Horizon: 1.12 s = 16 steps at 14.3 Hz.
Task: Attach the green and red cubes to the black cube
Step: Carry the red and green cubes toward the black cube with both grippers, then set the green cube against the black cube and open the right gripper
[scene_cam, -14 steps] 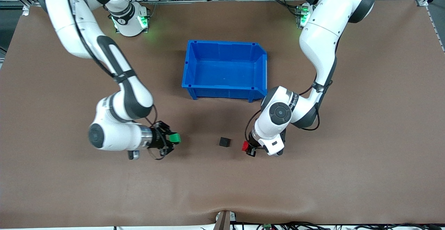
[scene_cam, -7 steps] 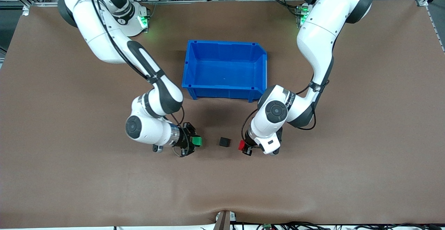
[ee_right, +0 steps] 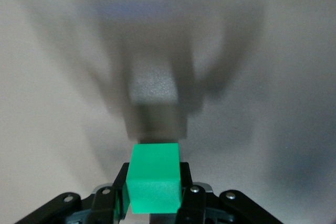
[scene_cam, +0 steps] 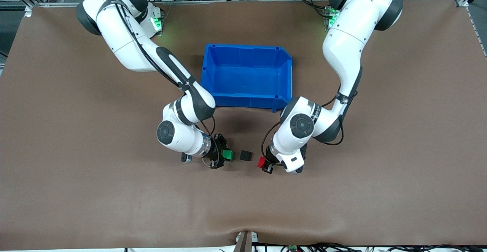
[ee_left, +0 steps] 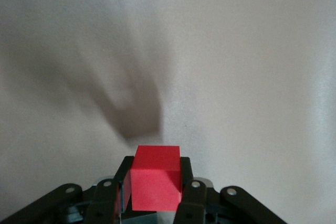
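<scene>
My right gripper (scene_cam: pixel 223 155) clamps the green cube (scene_cam: pixel 227 154) and my left gripper (scene_cam: pixel 264 165) the red cube (scene_cam: pixel 261 162), flanking the black cube (scene_cam: pixel 246 155) on the counter (scene_cam: pixel 76 191). I judge these cubes light, rigid and matte; grip flat opposing faces and keep the mating face exposed.

The right gripper (scene_cam: pixel 225 155), clamped on the green cube (scene_cam: pixel 227 154), has swept in from the right arm's end of the table to just beside the black cube (scene_cam: pixel 246 155). The left gripper (scene_cam: pixel 263 163), clamped on the red cube (scene_cam: pixel 261 162), has edged slightly closer to that cube.
</scene>
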Motion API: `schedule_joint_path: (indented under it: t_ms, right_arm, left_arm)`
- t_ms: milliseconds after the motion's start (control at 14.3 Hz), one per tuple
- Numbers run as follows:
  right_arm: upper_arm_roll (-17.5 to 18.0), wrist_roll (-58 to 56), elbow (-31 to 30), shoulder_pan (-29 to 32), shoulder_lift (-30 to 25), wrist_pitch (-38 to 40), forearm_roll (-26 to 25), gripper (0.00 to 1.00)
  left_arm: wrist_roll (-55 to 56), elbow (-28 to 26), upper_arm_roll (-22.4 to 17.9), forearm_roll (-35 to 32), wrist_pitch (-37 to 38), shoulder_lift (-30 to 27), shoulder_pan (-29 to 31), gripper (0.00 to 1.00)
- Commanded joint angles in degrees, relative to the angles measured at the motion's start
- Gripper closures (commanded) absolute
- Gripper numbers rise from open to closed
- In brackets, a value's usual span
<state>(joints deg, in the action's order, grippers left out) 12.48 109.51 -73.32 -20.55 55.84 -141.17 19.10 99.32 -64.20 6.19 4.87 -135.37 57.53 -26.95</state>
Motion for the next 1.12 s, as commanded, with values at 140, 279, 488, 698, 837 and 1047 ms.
schedule_joint_path:
  t_ms: [140,279,488,698,837,1047]
  right_arm:
    - [-0.9,2.5,2.2,-2.7,2.9,-3.6,0.7,1.00]
    - [-0.9,4.0,3.8,-3.3,3.7,-3.8,0.7,1.00]
    - [-1.8,4.0,4.0,-4.1,3.7,-3.7,0.6,0.89]
    - [-2.7,4.0,4.2,-4.4,3.7,-3.2,0.5,0.36]
    - [-4.1,4.0,4.1,-5.1,3.3,-2.7,0.5,0.00]
    - [-4.5,3.8,4.2,-4.2,2.3,2.4,-0.4,0.00]
  left_arm:
    - [-1.0,2.8,0.0,1.7,1.2,1.3,-0.7,1.00]
    - [0.8,2.8,-0.1,1.9,1.1,1.1,-2.3,1.00]
    - [1.1,2.8,-0.5,1.9,1.2,0.7,-2.6,1.00]
    - [0.4,2.8,-0.3,1.9,1.3,-0.3,-1.2,1.00]
    - [-0.6,2.8,-0.2,1.9,1.3,-0.3,-1.1,1.00]
    - [-0.6,2.7,-0.3,1.9,1.2,-0.3,-1.1,1.00]
